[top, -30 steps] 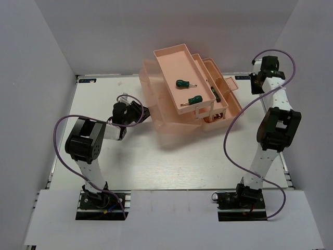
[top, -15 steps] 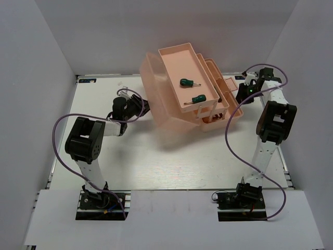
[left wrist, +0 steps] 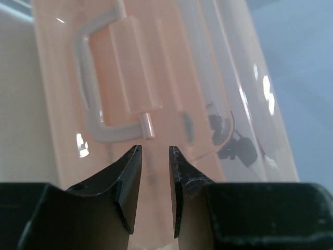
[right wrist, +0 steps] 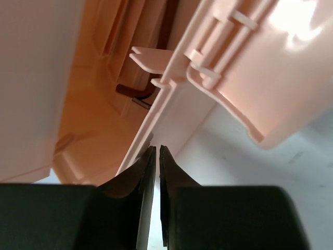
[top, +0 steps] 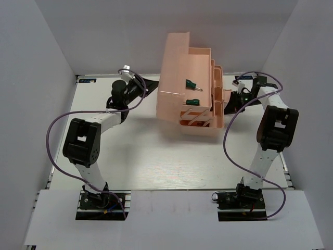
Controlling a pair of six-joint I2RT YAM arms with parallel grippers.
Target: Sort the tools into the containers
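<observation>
White table (top: 135, 156) holds a pink toolbox (top: 200, 112) (open), green screwdrivers (top: 191, 84) inside.

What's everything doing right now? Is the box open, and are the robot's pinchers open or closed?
toolbox: open, trays fanned out.
lid: swung up, nearly upright.
upper tray: raised, holding both screwdrivers.
far green screwdriver: lying in the upper tray.
near green screwdriver: lying in the same tray.
left gripper: part open, beside the lid.
right gripper: almost shut, tips at the toolbox rim.
</observation>
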